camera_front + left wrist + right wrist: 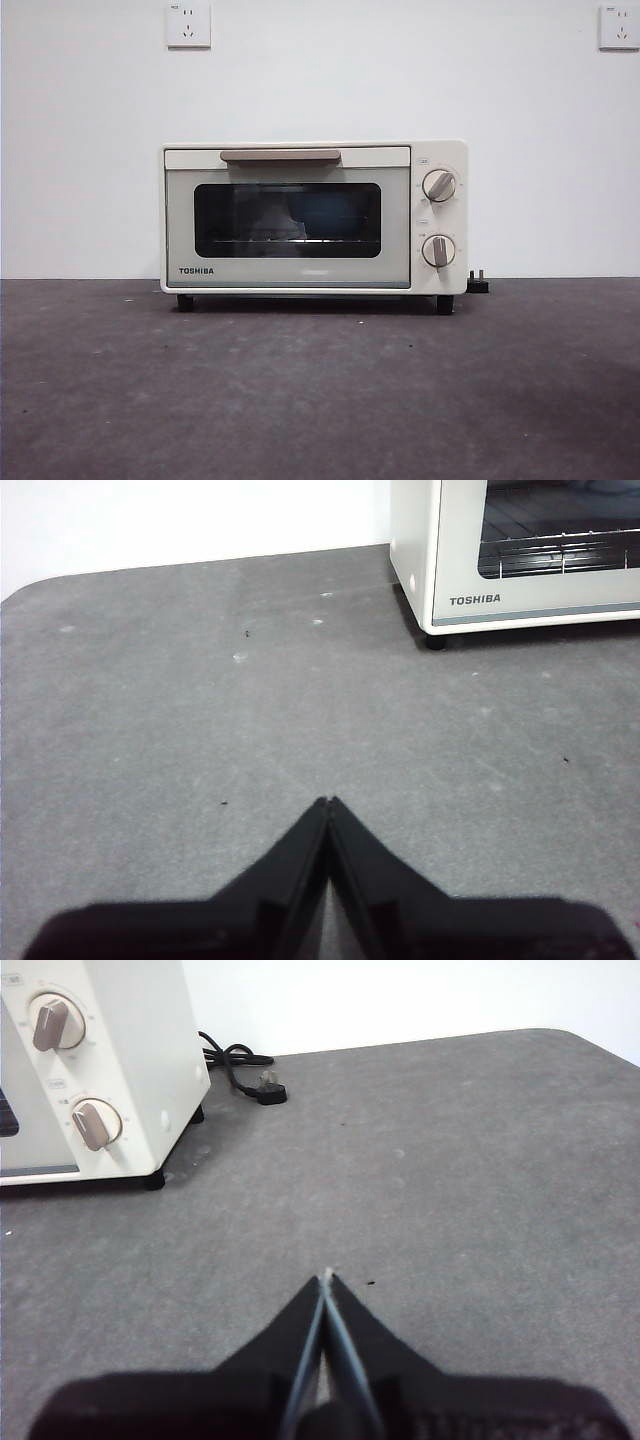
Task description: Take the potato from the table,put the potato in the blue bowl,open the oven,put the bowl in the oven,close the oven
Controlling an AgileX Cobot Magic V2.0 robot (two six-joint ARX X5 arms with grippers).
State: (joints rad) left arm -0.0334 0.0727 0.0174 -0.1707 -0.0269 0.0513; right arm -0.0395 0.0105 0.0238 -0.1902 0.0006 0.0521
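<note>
While shut and set against the white wall, TOSHIBA toaster oven [314,217] on dark grey table [320,390], beige bar handle [280,156] across the door top, two knobs [439,186] at right. Behind the dark window, something blue and rounded, too dim to name. Left gripper [328,802] over bare tabletop, jaws pressed together. Right gripper [327,1278] likewise closed, empty, well short of the black power cord [240,1068].

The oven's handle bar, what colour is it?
Beige, on the cream-white oven; its handle shows best in the front view.
</note>
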